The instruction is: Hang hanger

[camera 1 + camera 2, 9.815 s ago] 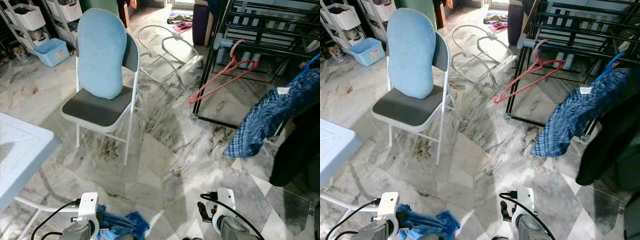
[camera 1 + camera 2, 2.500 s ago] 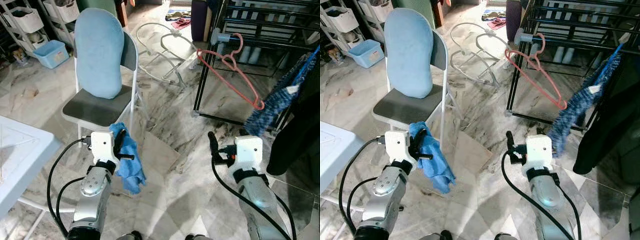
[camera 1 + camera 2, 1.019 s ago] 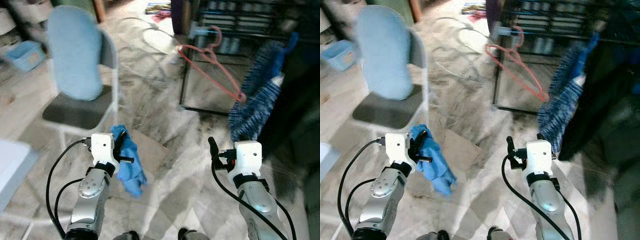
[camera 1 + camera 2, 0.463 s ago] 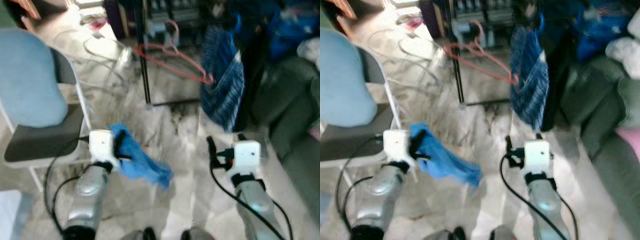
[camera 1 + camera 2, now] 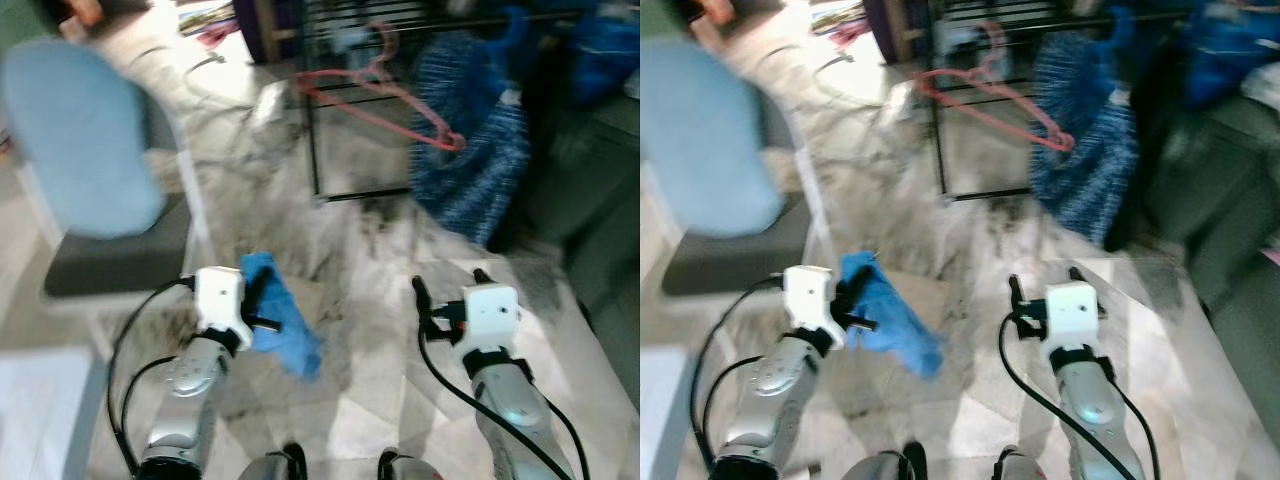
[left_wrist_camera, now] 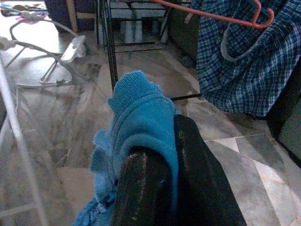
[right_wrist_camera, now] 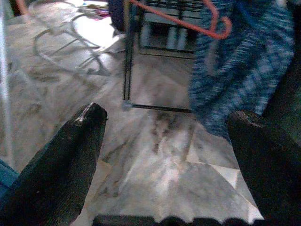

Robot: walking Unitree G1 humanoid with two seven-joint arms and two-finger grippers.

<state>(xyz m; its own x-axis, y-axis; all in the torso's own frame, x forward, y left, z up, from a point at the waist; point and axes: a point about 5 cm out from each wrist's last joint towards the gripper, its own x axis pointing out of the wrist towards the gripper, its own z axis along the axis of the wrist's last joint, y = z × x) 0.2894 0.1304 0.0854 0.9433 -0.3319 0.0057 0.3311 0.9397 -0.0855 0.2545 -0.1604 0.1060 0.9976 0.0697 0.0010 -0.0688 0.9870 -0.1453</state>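
A lived-in room of a home, used for drying laundry. The floor is grey-veined marble tile. A black drying rack stands on it, with a blue checked shirt and a red hanger hanging from it. Near the rack sits a folding chair with a pale blue cushion. A white wire frame lies on the floor beyond.
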